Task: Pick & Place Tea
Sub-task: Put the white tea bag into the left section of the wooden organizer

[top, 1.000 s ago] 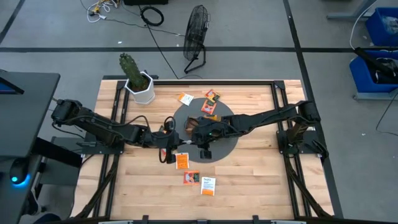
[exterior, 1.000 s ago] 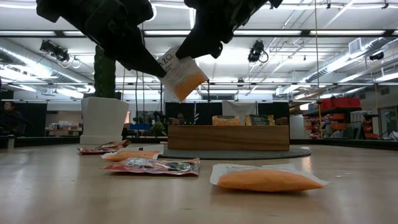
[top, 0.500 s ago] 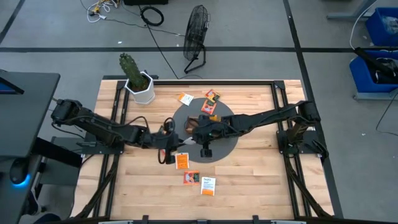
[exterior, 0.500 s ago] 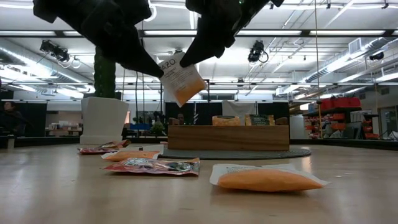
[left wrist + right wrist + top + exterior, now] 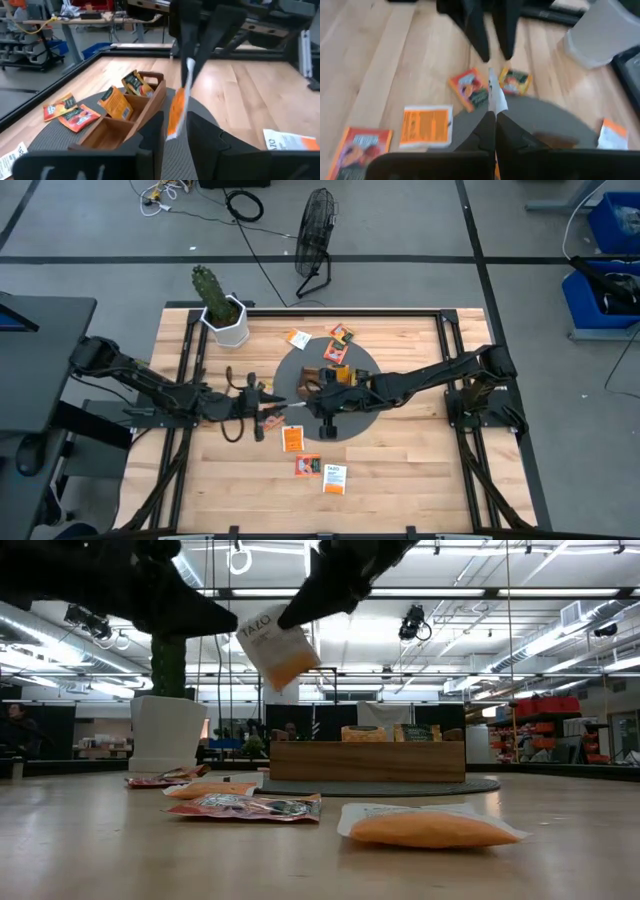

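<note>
A tea sachet (image 5: 277,648), white on top with an orange lower half, hangs in the air above the table's middle, between the two arms. My right gripper (image 5: 305,612) is shut on it; the sachet shows edge-on (image 5: 493,92) in the right wrist view. My left gripper (image 5: 176,131) is open just left of it, one finger on each side of its upper left corner, apart from it. The wooden tray (image 5: 331,374) rests on a round dark mat (image 5: 362,416) and holds some sachets (image 5: 116,102). More sachets lie flat on the table (image 5: 292,439) (image 5: 334,478). My right gripper pinches the sachet between its two fingers at the white upper edge (image 5: 493,107), coming slantwise from above and from the table's right. The sachet is lifted clear, tilted, with its orange end (image 5: 290,670) hanging below the fingers.
A white pot with a cactus (image 5: 226,319) stands at the far left corner. Two sachets (image 5: 298,338) (image 5: 342,333) lie beyond the mat, and three (image 5: 308,466) near the front. Black frame rails (image 5: 443,350) run along the table's sides.
My left gripper has let go of the sachet and drawn back toward the table's left edge. The sachet stays in my right gripper, a little higher and tilted further than before.
</note>
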